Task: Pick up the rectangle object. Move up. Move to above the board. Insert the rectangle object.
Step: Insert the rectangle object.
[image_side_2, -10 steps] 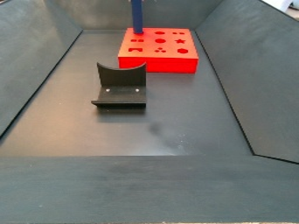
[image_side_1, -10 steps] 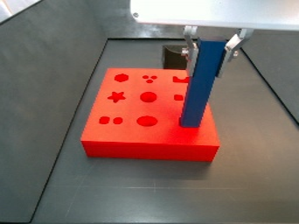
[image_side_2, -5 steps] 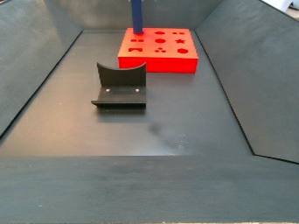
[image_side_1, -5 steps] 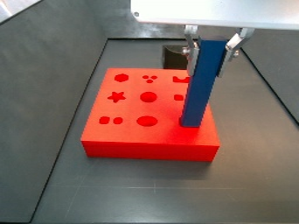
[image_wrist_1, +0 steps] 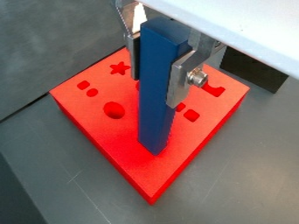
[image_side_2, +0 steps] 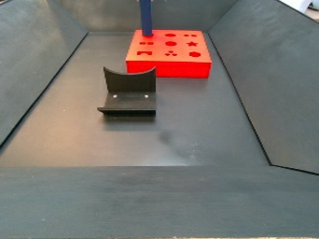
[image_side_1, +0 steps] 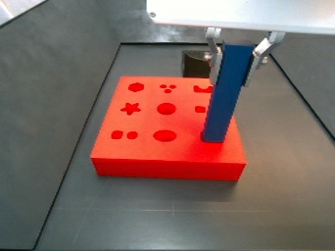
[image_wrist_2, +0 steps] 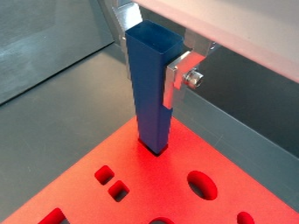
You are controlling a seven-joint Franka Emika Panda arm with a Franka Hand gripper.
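While the tool (image_wrist_1: 160, 63) grips the rectangle object (image_wrist_1: 160, 92) between its silver plates near the bar's upper end, the blue bar stands upright with its lower end in a hole near one corner of the board (image_wrist_1: 100, 131). In a side view the bar (image_side_1: 229, 90) rises from the board (image_side_1: 144, 157) at its edge, beside the square cut-outs. A dark grey curved holder (image_side_2: 129, 91) sits on the floor, well apart from the board (image_side_2: 187, 65).
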